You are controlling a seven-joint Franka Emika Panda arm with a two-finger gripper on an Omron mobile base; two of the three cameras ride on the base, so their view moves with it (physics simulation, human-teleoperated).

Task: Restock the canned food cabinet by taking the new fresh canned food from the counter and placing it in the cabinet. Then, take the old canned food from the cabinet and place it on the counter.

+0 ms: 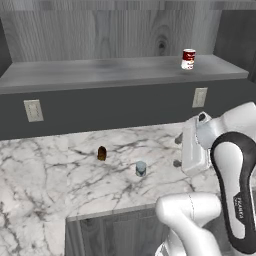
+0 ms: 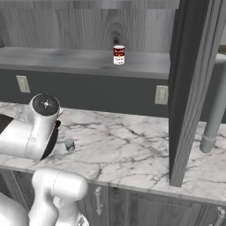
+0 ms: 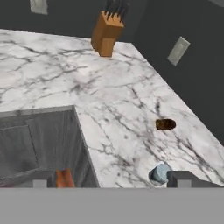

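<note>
**Both cans swapped; arm is hanging over the counter with jaws released**

The small red-and-white can with a silver lid [image 1: 188, 59] is standing upright on the flat grey shelf board of the grey wood-grain cabinet [image 1: 100, 70], towards its right end. The small blue-grey can [image 1: 141, 168] is sitting upright on the white marble counter with grey veins [image 1: 45, 175], near the front edge, with a tiny dark brown object [image 1: 101, 153] lying a little apart from it.

The two-finger gripper [image 3: 111, 183] is hovering just beside the blue-grey can, its jaws spread wide and gripping nothing.

Judging by this, the task looks all but complete. Finishing well means lifting the hand straight away from the can, so a fingertip is not tipping it over.

The cabinet is holding only the red-and-white can. A wooden knife block [image 3: 106, 33] is carrying dark-handled knives at the far end of the counter.
</note>
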